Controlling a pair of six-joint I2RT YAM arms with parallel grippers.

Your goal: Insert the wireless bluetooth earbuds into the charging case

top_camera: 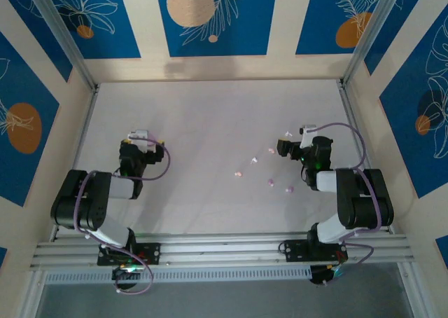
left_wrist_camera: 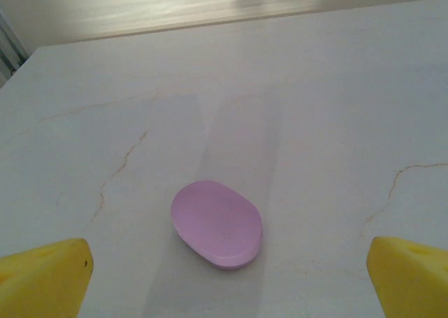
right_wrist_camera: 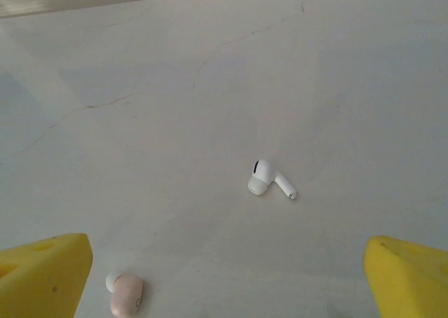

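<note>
A lilac oval charging case point(left_wrist_camera: 217, 223) lies flat on the white table with its lid closed, just ahead of my left gripper point(left_wrist_camera: 227, 286), whose yellow fingertips point(left_wrist_camera: 45, 279) stand wide open on either side of it. My right gripper point(right_wrist_camera: 227, 279) is also open and holds nothing. Ahead of it lies a white stemmed earbud point(right_wrist_camera: 269, 180), and a pale pink earbud point(right_wrist_camera: 126, 294) lies near its left fingertip point(right_wrist_camera: 42, 276). In the top view, several tiny earbuds point(top_camera: 271, 182) are scattered left of the right gripper point(top_camera: 285, 147). The left gripper point(top_camera: 138, 139) is at the table's left.
The white table point(top_camera: 210, 115) is walled by a beige and blue enclosure with metal posts at the back corners. An aluminium rail point(top_camera: 224, 248) carrying both arm bases runs along the near edge. Purple cables loop over each arm.
</note>
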